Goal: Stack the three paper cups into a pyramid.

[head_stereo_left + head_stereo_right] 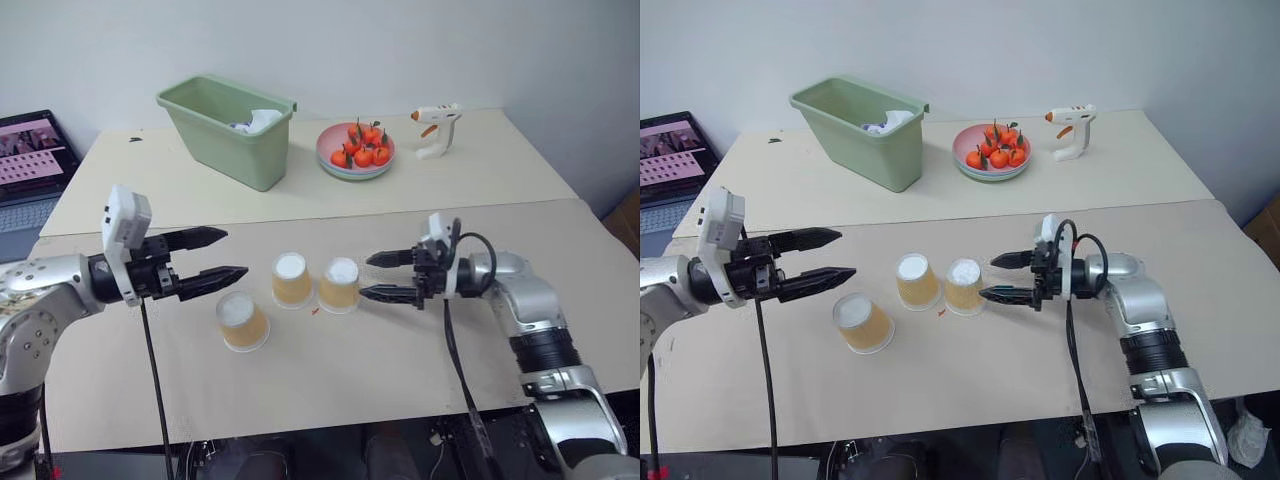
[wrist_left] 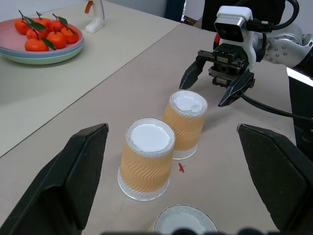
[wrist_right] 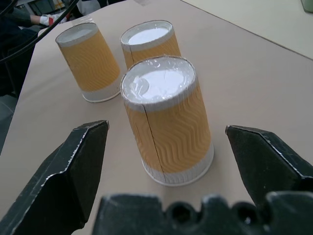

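Note:
Three yellow-orange paper cups stand upside down on the tan table. Two of them, the middle cup (image 1: 291,279) and the right cup (image 1: 339,285), stand side by side and nearly touch. The third cup (image 1: 243,321) sits nearer the front left. My right gripper (image 1: 384,276) is open just right of the right cup (image 3: 168,125), with its fingers clear of it. My left gripper (image 1: 222,254) is open and empty, hovering left of the middle cup and behind the third one. No cup rests on another.
A green bin (image 1: 226,128) with white scraps, a pink plate (image 1: 340,161) of small orange fruit and a white glue gun (image 1: 437,128) stand on the far table. A laptop (image 1: 30,170) lies at the far left. A small red mark (image 1: 315,311) lies near the cups.

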Controlling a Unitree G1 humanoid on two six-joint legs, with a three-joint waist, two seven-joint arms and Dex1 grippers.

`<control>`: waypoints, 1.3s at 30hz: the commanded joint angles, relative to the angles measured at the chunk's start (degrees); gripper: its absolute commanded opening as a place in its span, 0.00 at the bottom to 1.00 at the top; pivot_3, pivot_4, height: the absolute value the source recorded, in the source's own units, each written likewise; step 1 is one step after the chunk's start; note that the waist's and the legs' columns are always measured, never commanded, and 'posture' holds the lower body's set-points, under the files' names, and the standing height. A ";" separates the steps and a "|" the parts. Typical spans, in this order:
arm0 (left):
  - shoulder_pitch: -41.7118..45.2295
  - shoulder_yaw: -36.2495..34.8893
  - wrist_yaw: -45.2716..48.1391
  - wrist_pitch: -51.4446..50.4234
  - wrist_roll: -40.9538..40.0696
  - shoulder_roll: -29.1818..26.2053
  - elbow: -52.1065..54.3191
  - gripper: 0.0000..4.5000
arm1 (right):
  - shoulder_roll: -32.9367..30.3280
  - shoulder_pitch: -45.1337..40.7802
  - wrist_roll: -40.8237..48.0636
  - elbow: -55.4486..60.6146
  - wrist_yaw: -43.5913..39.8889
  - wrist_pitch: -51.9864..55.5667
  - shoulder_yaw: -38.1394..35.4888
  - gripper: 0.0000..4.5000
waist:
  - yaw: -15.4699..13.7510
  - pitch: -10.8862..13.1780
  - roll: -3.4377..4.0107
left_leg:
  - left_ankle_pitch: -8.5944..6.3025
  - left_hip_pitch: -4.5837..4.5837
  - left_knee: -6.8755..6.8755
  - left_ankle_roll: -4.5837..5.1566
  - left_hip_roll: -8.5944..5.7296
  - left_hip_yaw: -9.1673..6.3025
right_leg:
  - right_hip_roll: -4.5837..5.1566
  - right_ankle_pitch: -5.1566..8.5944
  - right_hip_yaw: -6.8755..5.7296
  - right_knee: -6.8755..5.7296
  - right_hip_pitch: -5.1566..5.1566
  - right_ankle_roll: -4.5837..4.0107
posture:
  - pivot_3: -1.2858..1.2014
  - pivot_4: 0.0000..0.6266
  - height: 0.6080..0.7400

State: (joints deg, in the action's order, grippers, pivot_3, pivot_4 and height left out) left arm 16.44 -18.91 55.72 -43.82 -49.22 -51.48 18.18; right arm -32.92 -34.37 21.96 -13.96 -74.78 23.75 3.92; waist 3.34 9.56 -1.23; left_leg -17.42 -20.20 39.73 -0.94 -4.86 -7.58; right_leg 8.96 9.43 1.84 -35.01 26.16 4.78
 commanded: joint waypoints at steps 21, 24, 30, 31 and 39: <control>-23.74 -17.17 1.91 -2.94 -2.85 -4.56 11.16 1.00 | -17.28 16.78 15.51 32.66 2.20 11.99 -13.84 1.00 | -1.44 0.03 -0.02 | -0.21 0.25 0.04 0.05 0.73 0.45 | -0.62 -0.16 0.12 0.13 -0.28 -0.25 | 0.52 0.24 0.89; -24.16 -16.86 1.59 -2.75 -2.92 -4.55 11.52 1.00 | -15.99 13.36 15.30 30.49 3.64 11.83 -12.48 1.00 | -1.08 0.05 -0.05 | -0.23 0.48 0.03 0.09 0.77 0.58 | -0.62 -0.16 0.15 0.22 -0.51 -0.25 | 0.52 0.24 0.89; -28.45 -15.39 2.16 -1.13 0.03 -3.86 13.42 1.00 | -15.03 10.20 14.23 28.31 3.56 10.59 -9.62 1.00 | -1.02 0.06 -0.07 | -0.32 0.92 -0.04 0.21 0.84 0.58 | -0.69 -0.11 0.14 0.35 -0.97 -0.23 | 0.52 0.24 0.89; -29.57 -14.47 2.53 -0.29 1.33 -3.89 13.66 1.00 | -14.96 9.88 14.03 27.95 3.52 10.34 -9.21 1.00 | -1.01 0.06 -0.06 | -0.36 0.92 -0.03 0.21 0.84 0.58 | -0.69 -0.10 0.14 0.37 -0.99 -0.23 | 0.52 0.24 0.89; -30.65 -6.93 3.06 5.61 9.03 -2.86 9.98 1.00 | -14.52 10.18 13.78 28.04 4.43 9.77 -8.73 1.00 | -1.42 0.07 -0.07 | -0.44 0.87 -0.04 0.17 0.84 0.58 | -0.69 -0.11 0.12 0.58 -0.98 -0.23 | 0.52 0.24 0.89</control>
State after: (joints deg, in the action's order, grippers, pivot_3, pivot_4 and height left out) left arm -15.34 -25.96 58.31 -40.06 -41.34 -54.28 28.58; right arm -47.28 -24.02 35.03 12.54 -70.66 34.86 -3.26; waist 1.92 9.63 -1.30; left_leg -17.86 -19.33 39.69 -0.77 -4.02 -7.00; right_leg 8.26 9.31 1.96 -34.44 25.17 4.55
